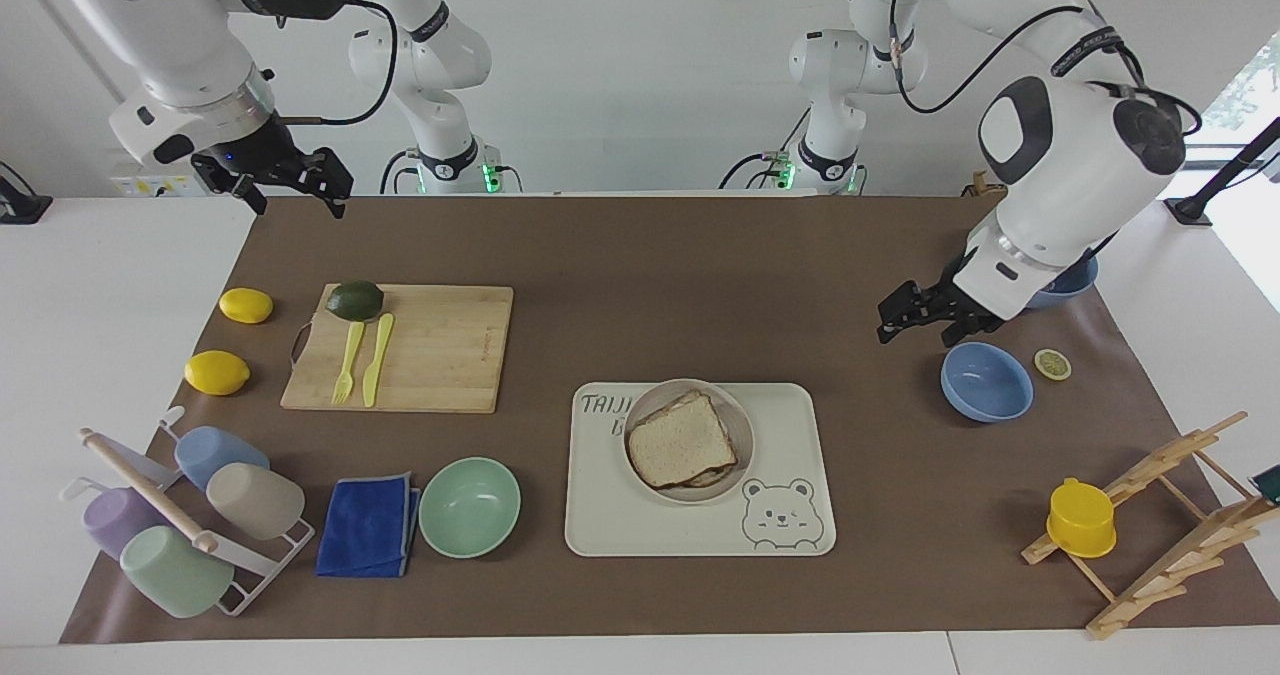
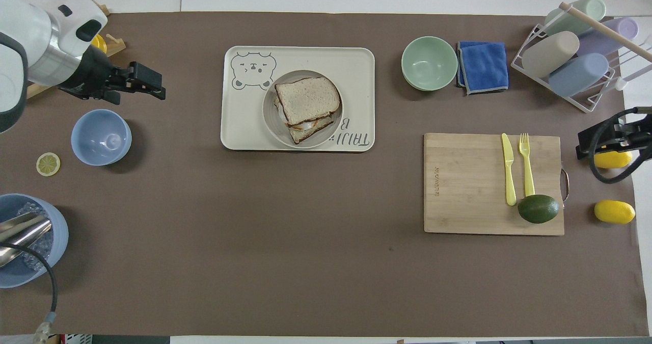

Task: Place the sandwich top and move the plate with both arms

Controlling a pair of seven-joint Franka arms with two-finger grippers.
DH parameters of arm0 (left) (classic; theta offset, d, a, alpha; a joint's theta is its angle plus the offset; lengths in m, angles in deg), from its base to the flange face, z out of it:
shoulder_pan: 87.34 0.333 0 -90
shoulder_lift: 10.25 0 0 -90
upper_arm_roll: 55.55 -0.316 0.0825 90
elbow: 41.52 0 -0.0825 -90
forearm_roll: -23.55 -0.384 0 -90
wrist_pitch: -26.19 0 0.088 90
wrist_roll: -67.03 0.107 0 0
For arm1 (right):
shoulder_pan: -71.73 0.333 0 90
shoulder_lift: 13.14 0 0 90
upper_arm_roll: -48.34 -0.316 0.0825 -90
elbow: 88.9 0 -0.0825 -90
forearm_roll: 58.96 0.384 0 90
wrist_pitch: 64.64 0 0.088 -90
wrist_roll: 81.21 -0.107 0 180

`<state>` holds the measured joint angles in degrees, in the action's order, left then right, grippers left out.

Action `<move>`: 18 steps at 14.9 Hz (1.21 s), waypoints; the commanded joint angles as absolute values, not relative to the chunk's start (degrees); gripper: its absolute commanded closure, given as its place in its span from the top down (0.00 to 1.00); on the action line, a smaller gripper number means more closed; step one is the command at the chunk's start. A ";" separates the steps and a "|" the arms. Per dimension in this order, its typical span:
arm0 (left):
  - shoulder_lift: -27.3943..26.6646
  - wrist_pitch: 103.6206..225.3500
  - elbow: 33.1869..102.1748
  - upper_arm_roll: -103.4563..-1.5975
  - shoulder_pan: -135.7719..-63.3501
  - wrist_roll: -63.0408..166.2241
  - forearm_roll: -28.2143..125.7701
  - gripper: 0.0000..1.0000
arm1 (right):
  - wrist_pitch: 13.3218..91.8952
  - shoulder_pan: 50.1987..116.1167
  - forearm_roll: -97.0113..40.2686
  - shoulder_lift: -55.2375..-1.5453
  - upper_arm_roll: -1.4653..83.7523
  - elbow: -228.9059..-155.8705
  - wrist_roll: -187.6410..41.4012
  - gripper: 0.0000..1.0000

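Observation:
The sandwich top [image 1: 680,442], a pale speckled slice with a brown crust, lies on the lower sandwich layers on the round beige plate [image 1: 742,423]. It also shows in the overhead view [image 2: 308,99], as does the plate [image 2: 271,122]. The plate rests on the cream bear tray [image 1: 790,455]. My left gripper [image 1: 897,317] is open and empty, raised over the mat beside the small blue bowl [image 1: 987,383], well clear of the plate. My right gripper [image 1: 333,187] waits, raised over the mat's corner at the right arm's end.
A big blue bowl with a metal scoop [image 2: 25,242], a lemon slice [image 2: 48,163] and a wooden rack with a yellow cup [image 1: 1080,518] are at the left arm's end. A mint bowl [image 1: 469,506], blue cloth [image 1: 368,525], cup rack [image 1: 190,515], cutting board [image 1: 440,350] and two lemons lie toward the right arm's end.

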<state>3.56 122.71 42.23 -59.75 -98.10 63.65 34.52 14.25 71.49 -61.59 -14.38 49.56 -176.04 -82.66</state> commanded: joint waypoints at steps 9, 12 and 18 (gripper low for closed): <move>-12.97 107.86 48.66 -52.79 -89.67 60.80 23.73 1.00 | 14.55 71.03 -60.54 -13.84 49.31 -176.18 -81.12 1.00; -13.85 105.29 49.62 -46.35 -83.77 60.71 21.88 1.00 | 14.55 71.03 -60.54 -13.84 49.31 -176.18 -81.12 1.00; -16.31 109.77 55.50 -46.22 -85.57 55.71 22.23 1.00 | 14.55 71.03 -60.72 -13.93 49.22 -176.18 -81.12 1.00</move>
